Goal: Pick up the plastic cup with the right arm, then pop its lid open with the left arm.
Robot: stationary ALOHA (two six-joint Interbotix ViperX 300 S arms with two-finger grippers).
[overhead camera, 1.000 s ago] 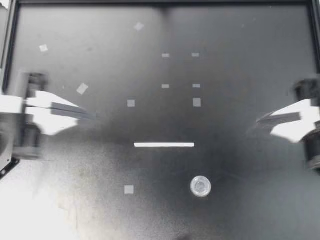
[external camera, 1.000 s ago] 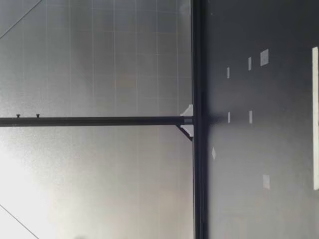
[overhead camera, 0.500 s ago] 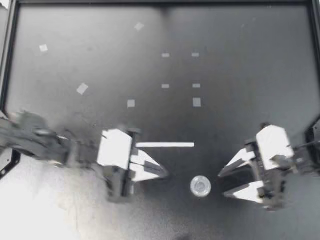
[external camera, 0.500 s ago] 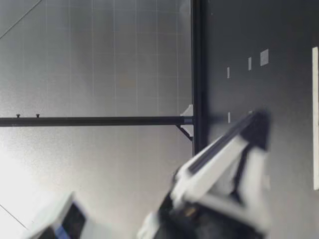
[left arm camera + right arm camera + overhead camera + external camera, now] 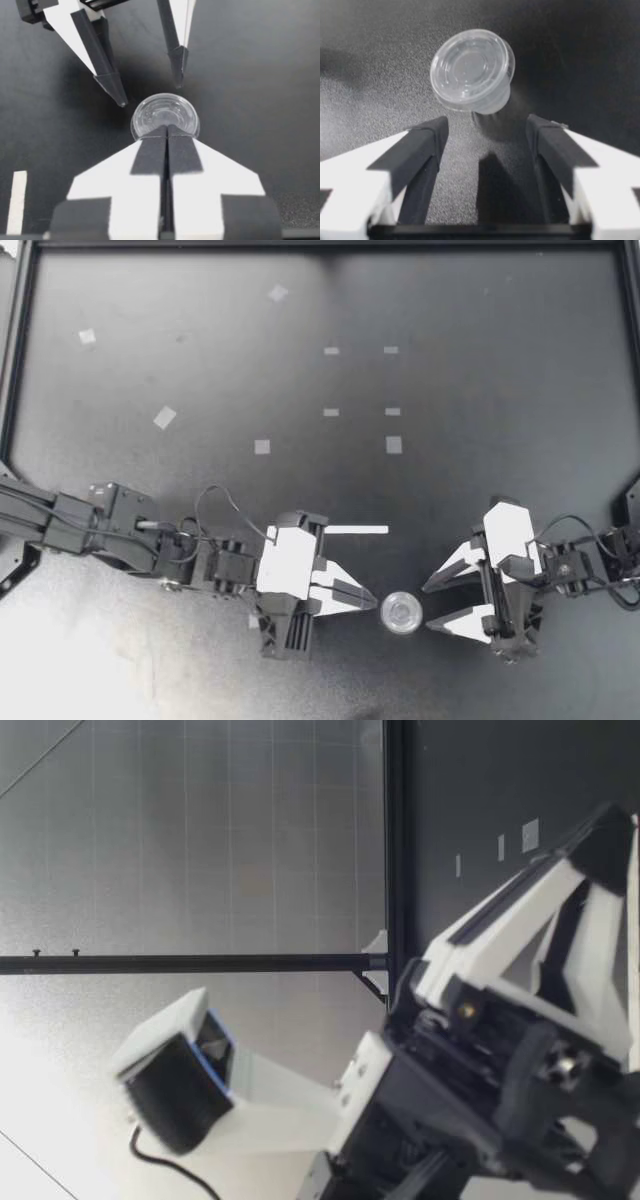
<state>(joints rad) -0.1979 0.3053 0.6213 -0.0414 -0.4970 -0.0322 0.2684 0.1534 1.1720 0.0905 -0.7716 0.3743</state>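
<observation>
Top view: a small clear lidded cup (image 5: pixel 401 613) stood on the dark counter (image 5: pixel 480 390), at about 5 o'clock from the counter's centre. The left arm (image 5: pixel 120 530) reached in from 9 o'clock. The left jaws were pressed together with no gap and nothing between them, their joined tip just at the cup's 9 o'clock side. The right arm (image 5: pixel 590 565) came in from 3 o'clock. The right jaws were spread wide and empty, their two tips just beside the cup's 3 o'clock side, and the cup lay ahead of the opening rather than inside it.

A white tape strip (image 5: pixel 350 530) lay at 11 o'clock from the cup, partly covered by the left arm's wrist. Small tape squares (image 5: pixel 394 445) were scattered toward 12 o'clock, well apart from the cup.

Left wrist view: the closed left jaws met the near rim of the cup (image 5: pixel 165 117), with the right jaws' open tips just beyond it. Whether these touched the cup could not be told.

Right wrist view: the cup (image 5: pixel 470 70) stood ahead of the wide right jaws, lid uppermost
</observation>
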